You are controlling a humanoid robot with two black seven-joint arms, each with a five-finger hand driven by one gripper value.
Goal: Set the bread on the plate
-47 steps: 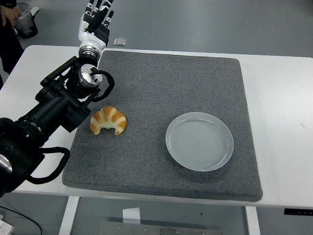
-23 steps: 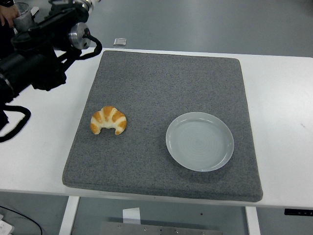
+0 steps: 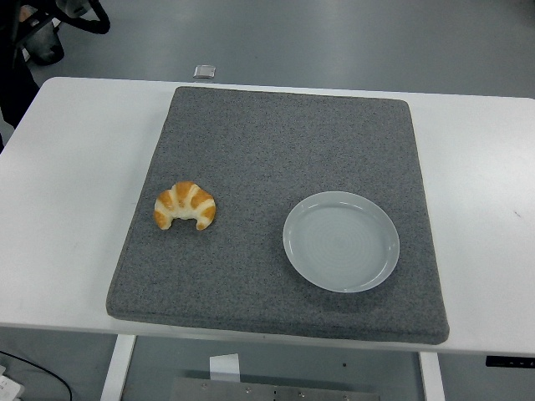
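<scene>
no readable text, labels or numbers anywhere

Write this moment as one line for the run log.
bread: on grey mat, left side | plate: empty, right of bread | hands: none in view | task: not done

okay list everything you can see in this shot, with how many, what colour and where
croissant: one, golden brown, left side of the mat, clear of the plate
plate: one, pale grey-blue, nothing on it, right of centre on the mat
mat: one, dark grey, covering the middle of the table
table: one, white, under the mat
small square object: one, grey, on the floor beyond the table's far edge
robot arm: a black part at the top left corner; no hand visible
</scene>
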